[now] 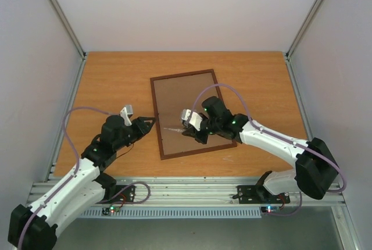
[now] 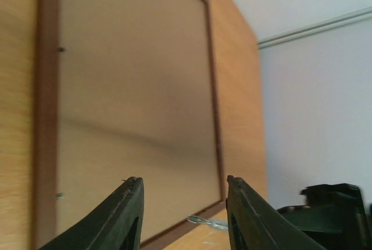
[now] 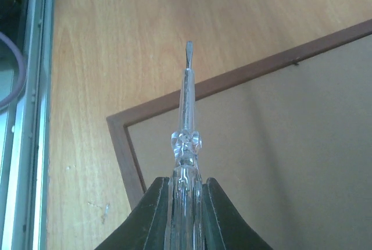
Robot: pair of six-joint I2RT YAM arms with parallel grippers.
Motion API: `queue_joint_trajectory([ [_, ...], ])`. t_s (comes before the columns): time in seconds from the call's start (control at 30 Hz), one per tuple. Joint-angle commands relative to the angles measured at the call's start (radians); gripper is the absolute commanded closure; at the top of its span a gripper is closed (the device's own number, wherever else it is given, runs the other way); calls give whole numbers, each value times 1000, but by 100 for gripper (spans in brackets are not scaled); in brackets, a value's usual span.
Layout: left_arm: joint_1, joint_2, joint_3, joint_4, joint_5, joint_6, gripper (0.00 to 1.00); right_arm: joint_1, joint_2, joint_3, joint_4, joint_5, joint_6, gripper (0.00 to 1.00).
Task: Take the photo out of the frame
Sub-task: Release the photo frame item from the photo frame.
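From above, we see the frame (image 1: 192,96) lying flat and back-up in the middle of the table (image 1: 116,81), its plain brown backing facing the camera; the photo is hidden from us. The left gripper (image 1: 148,124) reaches in from the left, its tips just beside the frame's left rail. The right gripper (image 1: 190,129) comes from the right over the lower half of the backing, carrying a clear screwdriver (image 1: 173,129) that points left toward the other arm. From the left wrist, we look along the backing of the frame (image 2: 133,87), with its reddish-brown rail running up both sides. The left gripper (image 2: 183,179) has its two dark fingers (image 2: 125,218) standing apart with nothing between them; whether they touch the frame we cannot tell. From the right wrist, we find the right gripper (image 3: 186,183) clamped tight on the see-through handle of the screwdriver (image 3: 186,104). The shaft runs straight out across the corner rail of the frame (image 3: 125,151), and the flat blade shows against the bare table (image 3: 116,40) beyond. We cannot tell from here whether the blade touches wood.
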Motion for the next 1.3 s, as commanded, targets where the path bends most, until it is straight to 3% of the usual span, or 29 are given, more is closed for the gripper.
queue_joint_trajectory([
  [0.0, 29, 69, 82, -227, -27, 152, 59, -9, 63, 63, -115, -21, -134, 99],
  [0.17, 41, 178, 116, -287, -30, 218, 55, -9, 110, 71, -126, -10, -197, 99],
  [0.4, 41, 366, 149, -244, 37, 269, 52, -8, 210, 118, -184, -13, -241, 99],
  [0.87, 41, 692, 291, -206, 16, 352, 50, -7, 379, 183, -163, 53, -280, 99],
  [1.27, 41, 799, 324, -221, 28, 394, 67, 7, 406, 151, -58, 91, -291, 99],
])
